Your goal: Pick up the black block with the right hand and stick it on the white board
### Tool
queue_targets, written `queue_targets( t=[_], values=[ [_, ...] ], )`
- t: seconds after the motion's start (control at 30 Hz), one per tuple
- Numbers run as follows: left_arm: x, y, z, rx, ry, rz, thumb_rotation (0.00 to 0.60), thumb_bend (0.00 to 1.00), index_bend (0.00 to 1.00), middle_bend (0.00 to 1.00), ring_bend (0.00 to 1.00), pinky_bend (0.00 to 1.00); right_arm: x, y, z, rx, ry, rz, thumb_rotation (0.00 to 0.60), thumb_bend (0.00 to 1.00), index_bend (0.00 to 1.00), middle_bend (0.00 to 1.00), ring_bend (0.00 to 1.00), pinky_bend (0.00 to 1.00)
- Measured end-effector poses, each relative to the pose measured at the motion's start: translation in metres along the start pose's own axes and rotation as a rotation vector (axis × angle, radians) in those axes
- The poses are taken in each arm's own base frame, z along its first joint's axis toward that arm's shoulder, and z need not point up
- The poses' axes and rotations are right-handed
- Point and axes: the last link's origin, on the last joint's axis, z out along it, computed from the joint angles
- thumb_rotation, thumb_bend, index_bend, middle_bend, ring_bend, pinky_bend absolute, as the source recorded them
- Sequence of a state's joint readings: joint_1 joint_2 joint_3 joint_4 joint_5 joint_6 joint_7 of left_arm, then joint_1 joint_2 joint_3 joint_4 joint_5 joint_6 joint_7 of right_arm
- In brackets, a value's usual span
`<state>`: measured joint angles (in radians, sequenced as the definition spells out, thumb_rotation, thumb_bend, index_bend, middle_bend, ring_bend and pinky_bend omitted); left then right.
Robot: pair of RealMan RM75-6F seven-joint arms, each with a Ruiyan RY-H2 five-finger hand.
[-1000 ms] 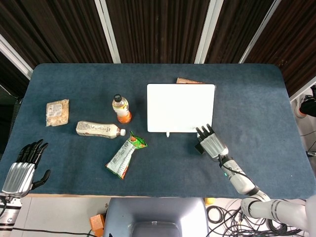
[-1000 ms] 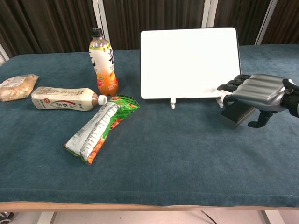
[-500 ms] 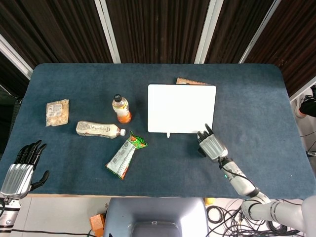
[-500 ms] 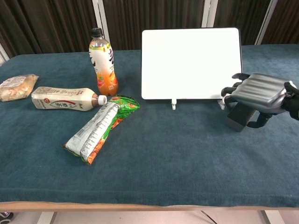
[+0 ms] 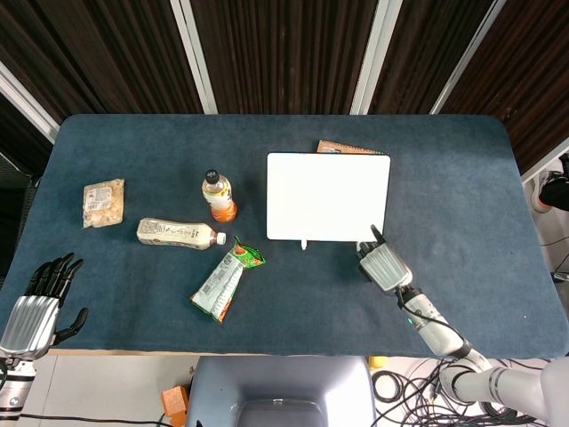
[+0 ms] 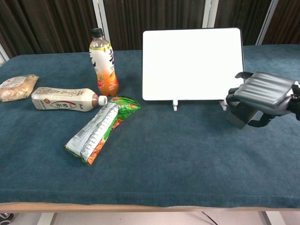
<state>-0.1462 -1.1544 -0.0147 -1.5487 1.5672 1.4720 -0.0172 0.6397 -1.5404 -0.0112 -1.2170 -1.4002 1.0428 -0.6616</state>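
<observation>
The white board [image 5: 328,196] [image 6: 192,63] stands upright on small feet at the table's middle right. Just in front of its right foot, my right hand [image 5: 384,264] [image 6: 263,92] lies over the black block [image 6: 241,115]. Its fingers curl down around the block, which is tilted with one end off the cloth. In the head view the hand hides nearly all of the block. My left hand [image 5: 36,307] hangs open at the table's near left corner, holding nothing.
An orange drink bottle [image 5: 218,196] [image 6: 103,61] stands left of the board. A pale bottle [image 5: 178,233] [image 6: 65,99] lies beside it, with a green snack packet [image 5: 224,278] [image 6: 98,126] in front. A snack bag [image 5: 103,202] lies far left. A brown item [image 5: 342,146] sits behind the board.
My right hand's fingers have curled from spread to wrapped around the black block, and the block has tipped up. My left hand has drifted slightly lower.
</observation>
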Motion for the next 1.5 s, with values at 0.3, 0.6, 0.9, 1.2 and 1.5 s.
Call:
queue_targets(
  t=[0.3,0.6,0.9,1.2,1.5],
  values=[
    [0.001,0.0,0.0,0.0,0.002,-0.003,0.6,0.37,0.0,0.0,0.0,0.09,0.015,0.004,-0.001,-0.038,0.105,-0.003,0.6,0.2,0.77,0.48,0.43,0.13],
    [-0.001,0.001,0.0,-0.003,-0.004,-0.003,0.6,0.37,0.0,0.0,0.0,0.09,0.042,0.006,0.01,-0.078,0.2,-0.049,0.6,0.2,0.8,0.5,0.46,0.17],
    [-0.001,0.003,-0.002,-0.009,-0.007,-0.003,0.6,0.37,0.0,0.0,0.0,0.09,0.072,0.003,0.037,-0.166,0.306,-0.193,0.6,0.2,0.8,0.5,0.46,0.17],
    [0.005,0.009,-0.015,-0.056,0.029,-0.003,0.6,0.37,0.0,0.0,0.0,0.09,0.086,-0.015,0.089,-0.27,0.322,-0.388,0.6,0.2,0.8,0.5,0.46,0.17],
    [0.004,0.007,-0.015,-0.043,0.018,-0.009,0.6,0.37,0.0,0.0,0.0,0.09,0.072,-0.021,0.113,-0.312,0.269,-0.436,0.6,0.2,0.8,0.5,0.46,0.17]
  ],
)
